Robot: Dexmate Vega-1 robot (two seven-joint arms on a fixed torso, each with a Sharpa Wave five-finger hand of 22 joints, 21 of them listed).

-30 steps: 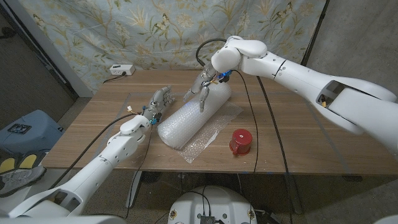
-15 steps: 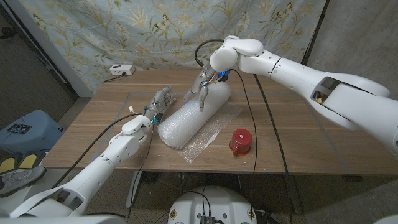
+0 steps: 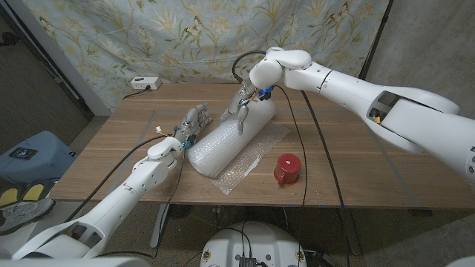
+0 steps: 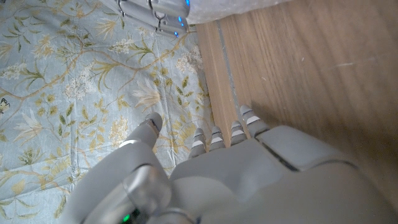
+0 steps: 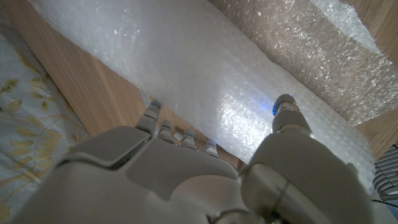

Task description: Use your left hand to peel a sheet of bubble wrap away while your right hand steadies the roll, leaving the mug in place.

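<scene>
A bubble wrap roll lies slantwise across the middle of the table, with a loose sheet spread from under it toward the front. My right hand is open over the roll's far end. In the right wrist view its thumb hovers over the roll while the fingers reach down the other side. My left hand hovers just left of the roll with its fingers apart and nothing in it. In the left wrist view the left hand points at the table's far edge. A red mug stands to the right of the sheet.
A white socket box sits at the table's back left edge. A black cable runs from the right arm across the table past the mug. A flowered curtain hangs behind. A blue bag lies on the floor at left.
My left hand has edged slightly toward the roll. The right hand has lowered slightly toward the roll's far end; roll and mug have not moved.
</scene>
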